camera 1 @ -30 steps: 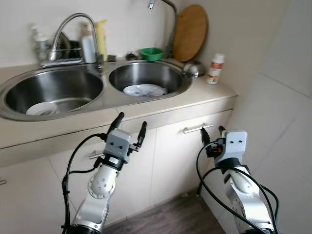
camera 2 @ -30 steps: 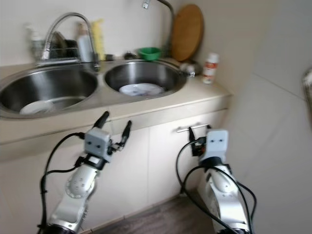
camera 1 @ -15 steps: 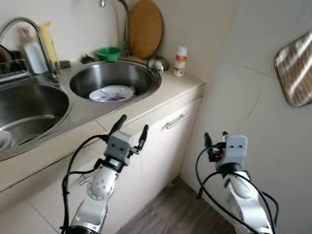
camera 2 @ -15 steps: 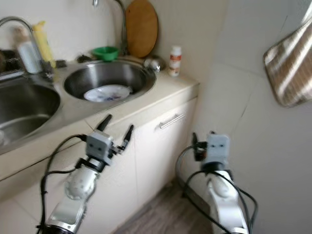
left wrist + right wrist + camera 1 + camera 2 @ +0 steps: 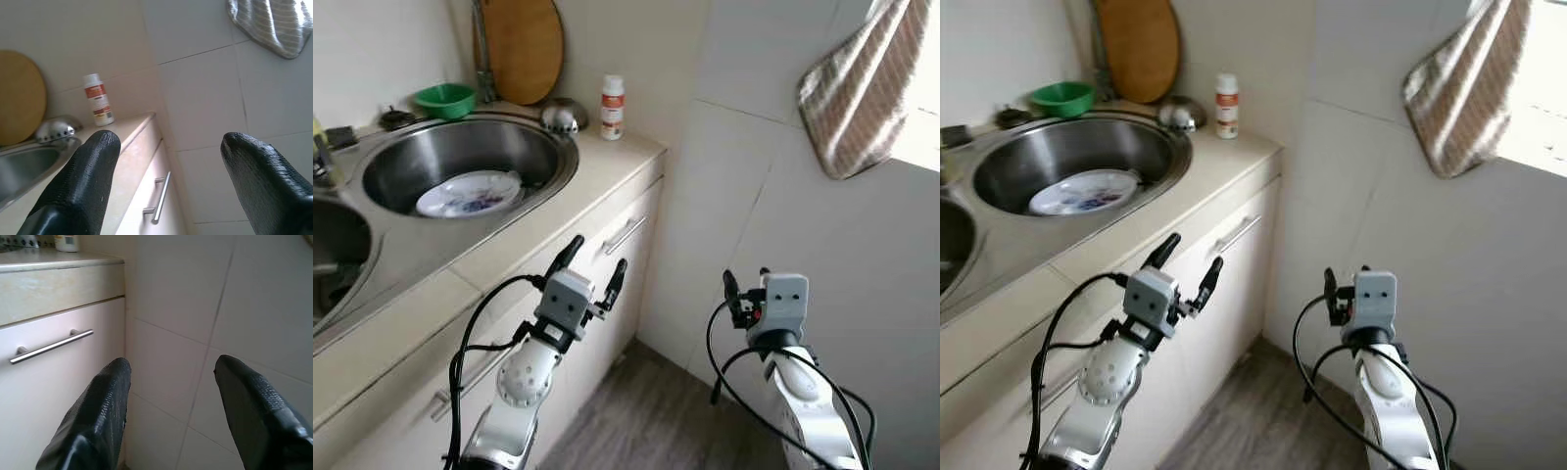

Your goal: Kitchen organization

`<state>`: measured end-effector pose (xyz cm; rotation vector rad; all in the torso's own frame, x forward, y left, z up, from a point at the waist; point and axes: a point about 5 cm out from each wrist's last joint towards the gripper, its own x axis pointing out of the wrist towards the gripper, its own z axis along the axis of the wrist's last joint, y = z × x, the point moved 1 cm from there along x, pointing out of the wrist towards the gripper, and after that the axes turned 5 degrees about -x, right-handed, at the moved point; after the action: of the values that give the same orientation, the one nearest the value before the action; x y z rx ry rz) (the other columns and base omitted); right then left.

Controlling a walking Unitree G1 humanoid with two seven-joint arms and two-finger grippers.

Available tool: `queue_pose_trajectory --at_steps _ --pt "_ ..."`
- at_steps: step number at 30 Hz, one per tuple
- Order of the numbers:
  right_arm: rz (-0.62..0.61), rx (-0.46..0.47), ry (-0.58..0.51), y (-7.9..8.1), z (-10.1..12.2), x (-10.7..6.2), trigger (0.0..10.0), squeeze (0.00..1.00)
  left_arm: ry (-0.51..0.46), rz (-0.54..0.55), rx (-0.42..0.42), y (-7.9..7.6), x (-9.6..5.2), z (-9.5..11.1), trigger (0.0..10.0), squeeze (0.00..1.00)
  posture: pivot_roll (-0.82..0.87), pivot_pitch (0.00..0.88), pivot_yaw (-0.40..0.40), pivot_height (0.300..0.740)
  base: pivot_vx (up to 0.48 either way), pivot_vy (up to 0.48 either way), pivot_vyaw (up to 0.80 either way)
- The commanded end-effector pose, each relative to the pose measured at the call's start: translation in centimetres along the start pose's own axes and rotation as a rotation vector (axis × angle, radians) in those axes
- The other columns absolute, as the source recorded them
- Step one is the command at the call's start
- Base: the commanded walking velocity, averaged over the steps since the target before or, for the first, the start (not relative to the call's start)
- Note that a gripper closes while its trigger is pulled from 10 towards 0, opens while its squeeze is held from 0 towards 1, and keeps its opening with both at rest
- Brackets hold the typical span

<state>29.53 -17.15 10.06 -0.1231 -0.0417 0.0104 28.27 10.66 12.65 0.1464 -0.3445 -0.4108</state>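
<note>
A patterned white plate (image 5: pixel 470 193) lies in the round steel sink basin (image 5: pixel 533 132). On the beige counter behind it stand a small white bottle with a red label (image 5: pixel 612 108) (image 5: pixel 99 99), a steel lid (image 5: pixel 565 114) and a green bowl (image 5: pixel 447 99). A round wooden board (image 5: pixel 521 47) leans on the wall. My left gripper (image 5: pixel 596 262) is open and empty, held in front of the cabinet doors below the counter edge. To its right, near the tiled wall, my right gripper (image 5: pixel 744 283) is open and empty at low height.
White cabinet doors with bar handles (image 5: pixel 624 235) (image 5: pixel 51 346) run under the counter. A striped cloth (image 5: pixel 855 80) hangs on the tiled wall at upper right. Wood-look floor (image 5: pixel 656 421) lies between the cabinets and the wall.
The view has swung to the right: the left basin and tap have mostly slid off the picture and the tiled wall with the hanging cloth has come in. Both grippers stay open and empty.
</note>
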Motion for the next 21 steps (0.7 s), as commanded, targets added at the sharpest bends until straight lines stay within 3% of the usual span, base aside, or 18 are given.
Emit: queue_pose_trajectory --at_steps 1,5,10,21 --pt "-0.013 -0.017 -0.006 -0.39 0.04 0.03 10.0 0.00 0.025 -0.020 0.002 -0.33 -0.12 -0.43 10.0 0.00 -0.01 0.000 -0.031 0.740 0.000 0.000 -0.80" --pt "-0.010 -0.018 -0.003 -0.30 -0.06 0.03 10.0 0.00 0.033 -0.035 0.001 -0.51 -0.16 -0.57 10.0 0.00 -0.01 0.000 -0.030 0.740 0.000 -0.071 -0.80" --pt "-0.010 -0.016 0.001 -0.25 -0.14 0.04 10.0 0.00 0.030 -0.040 -0.001 -0.61 -0.22 -0.56 10.0 0.00 -0.01 0.000 -0.028 0.740 0.000 -0.477 -0.80" --pt "-0.014 -0.014 0.002 -0.28 -0.23 0.06 10.0 0.00 0.023 -0.041 -0.010 -0.57 -0.21 -0.48 10.0 0.00 -0.01 0.000 -0.028 0.740 0.000 0.000 -0.80"
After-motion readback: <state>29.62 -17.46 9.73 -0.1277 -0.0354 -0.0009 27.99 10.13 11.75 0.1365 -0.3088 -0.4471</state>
